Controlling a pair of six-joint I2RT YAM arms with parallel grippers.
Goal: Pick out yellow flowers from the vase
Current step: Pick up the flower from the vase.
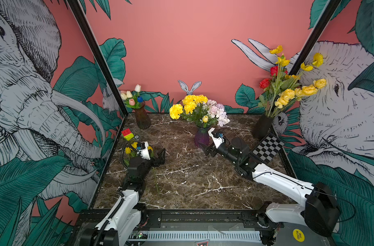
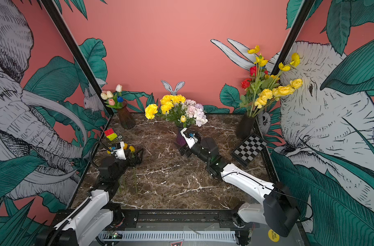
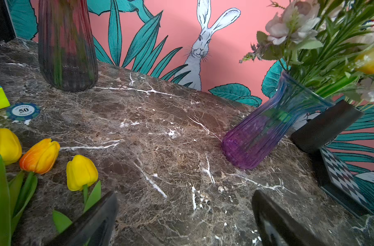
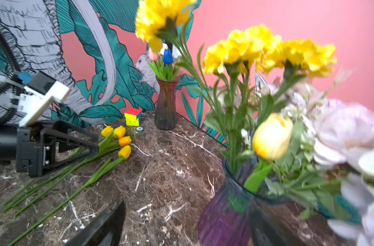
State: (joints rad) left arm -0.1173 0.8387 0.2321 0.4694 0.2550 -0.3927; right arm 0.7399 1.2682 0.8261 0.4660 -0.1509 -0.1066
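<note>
Left claw point(image 3: 185, 196): jaws wide apart, empty, low over tabletop point(image 3: 160, 132), just beside four loose tulips, three yellow and one orange, lying at left side, stems toward front.
Right claw point(image 1: 204, 148): jaws spread, nothing clamped, at purple vase point(image 4: 222, 221); contact of far finger with glass unclear, view blurred.
In purple vase: one yellow tulip point(image 4: 272, 136), yellow carnations point(image 4: 243, 46), pale lilac blooms point(image 4: 348, 132).
More yellow blooms point(image 1: 288, 94) in black vase point(image 1: 262, 125), back right corner, well apart.
</note>
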